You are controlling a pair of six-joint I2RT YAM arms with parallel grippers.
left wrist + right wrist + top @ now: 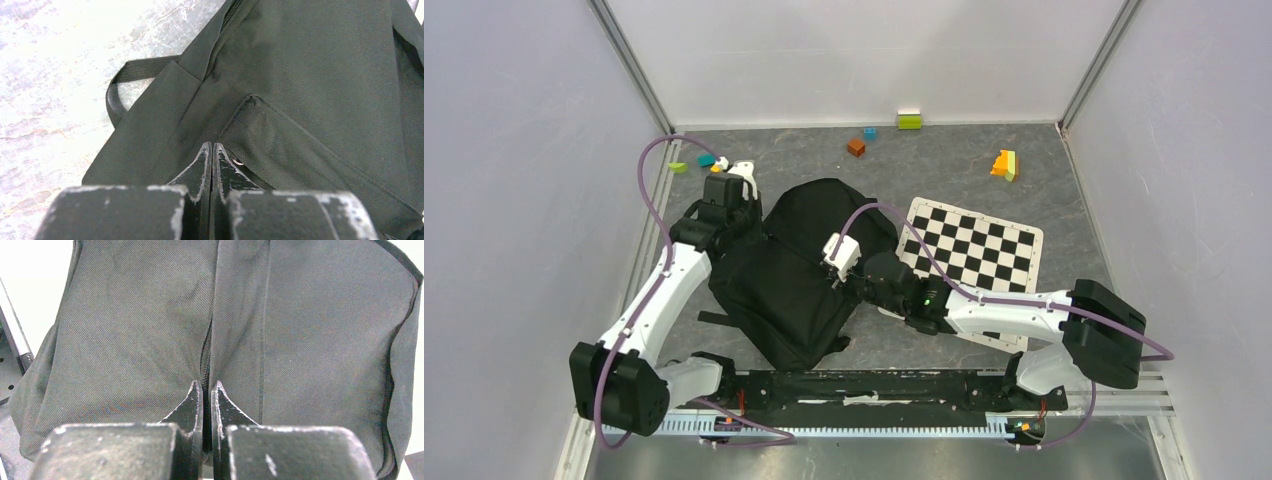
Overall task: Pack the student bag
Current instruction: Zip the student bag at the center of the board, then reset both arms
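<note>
The black bag [789, 275] lies mid-way across the desk [954, 165], beside a checkered board [979, 245]. The left end effector [212, 146] and right end effector [206, 384], both clenched, meet its fabric.

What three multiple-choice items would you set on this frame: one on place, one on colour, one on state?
1. In the top view, where is the checkered board relative to the student bag?
A) right of it
B) left of it
C) on top of it

2. What colour is the bag's outer fabric?
A) red
B) black
C) yellow

3. What state is the left claw in?
A) wide open
B) shut
C) out of view

1 A: the board lies right of the bag.
2 B: every view shows black fabric.
3 B: the left wrist view shows its jaws pressed together.
</note>
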